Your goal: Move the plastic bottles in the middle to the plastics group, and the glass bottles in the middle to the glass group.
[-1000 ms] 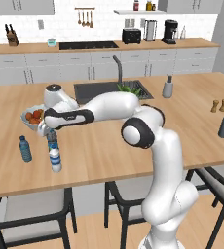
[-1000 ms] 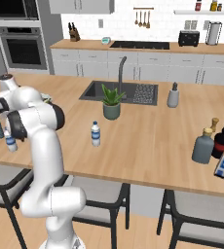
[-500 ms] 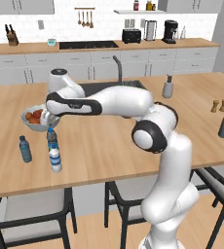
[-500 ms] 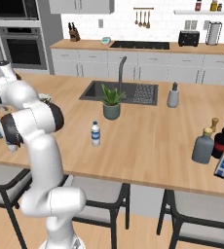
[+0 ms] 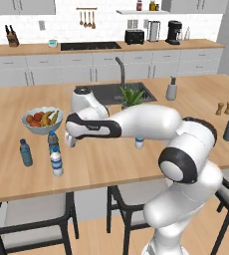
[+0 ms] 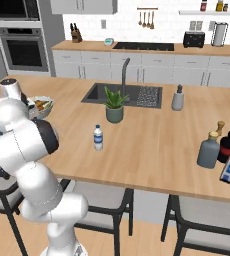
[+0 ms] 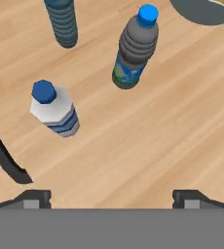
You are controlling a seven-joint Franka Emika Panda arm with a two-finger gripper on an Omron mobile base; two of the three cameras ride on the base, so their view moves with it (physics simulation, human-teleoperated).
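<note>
From the left base camera, we see the arm stretched over the island counter (image 5: 101, 169), its gripper (image 5: 69, 142) just right of three small bottles beside the fruit bowl (image 5: 41, 119): an all-blue bottle (image 5: 26, 152), a dark bottle (image 5: 53, 142) and a clear bottle (image 5: 57, 162). Another small bottle (image 5: 139, 143) stands mid-counter.

From the right base camera, we see that blue-capped bottle (image 6: 98, 137) alone near the potted plant (image 6: 114, 105); the squat grey-blue glass bottle (image 6: 209, 149) sits far right.

From the hand camera, we look down past widely spread fingertips (image 7: 36, 198) at the three bottles, holding nothing.
</note>
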